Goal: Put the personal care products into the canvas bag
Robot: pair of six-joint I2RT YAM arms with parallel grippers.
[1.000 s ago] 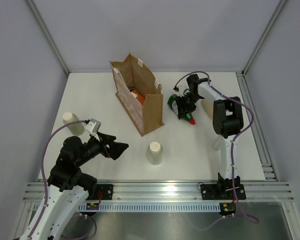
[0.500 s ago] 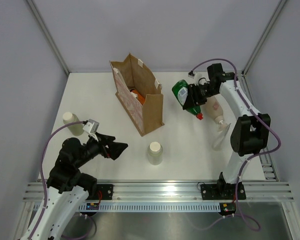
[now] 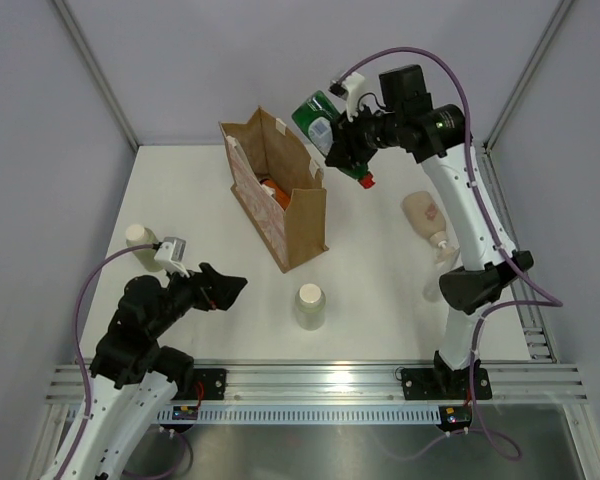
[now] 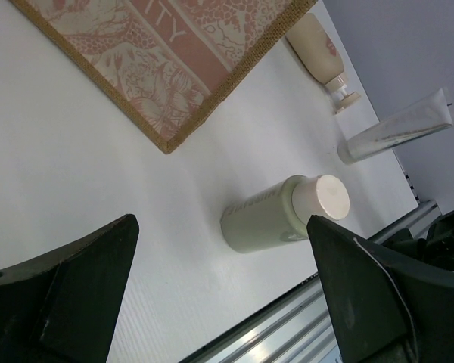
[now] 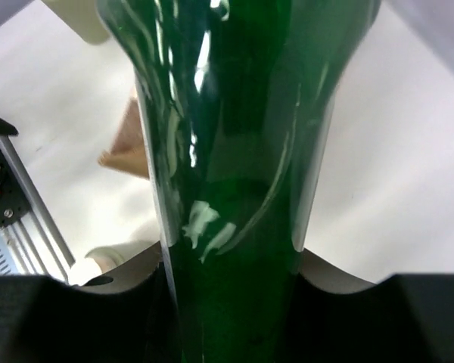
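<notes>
My right gripper (image 3: 345,145) is shut on the green bottle with a red cap (image 3: 318,117) and holds it high, just right of the canvas bag's (image 3: 305,222) open top. The bottle fills the right wrist view (image 5: 234,151). An orange bottle (image 3: 271,188) lies inside the bag. My left gripper (image 3: 223,288) is open and empty, low at the front left. A cream cylinder (image 3: 310,306) stands in front of the bag and shows in the left wrist view (image 4: 276,215). A peach bottle (image 3: 425,218) lies and a thin clear tube (image 3: 435,280) stands at the right.
Another cream bottle (image 3: 140,243) stands at the left edge near my left arm. The bag's patterned side (image 4: 159,45) shows in the left wrist view. A metal rail (image 3: 320,380) runs along the front edge. Grey walls enclose the table.
My right arm has lifted the green bottle from the table right of the bag up and leftward to beside the bag's top. My left gripper shifted slightly left.
</notes>
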